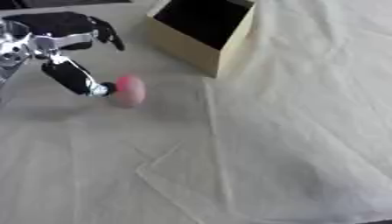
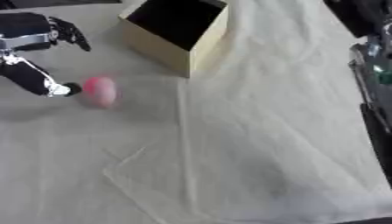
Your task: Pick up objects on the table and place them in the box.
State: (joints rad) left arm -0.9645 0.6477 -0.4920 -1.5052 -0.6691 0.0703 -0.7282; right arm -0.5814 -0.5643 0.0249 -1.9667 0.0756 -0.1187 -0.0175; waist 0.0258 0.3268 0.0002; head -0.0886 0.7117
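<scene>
My left hand (image 1: 65, 52) hangs open, not yet touching the pink ball (image 1: 129, 90), which lies on the cloth-covered table (image 1: 291, 144), near the open box (image 1: 201, 33). Nothing is gripped; I judge lifting and placing remain
</scene>
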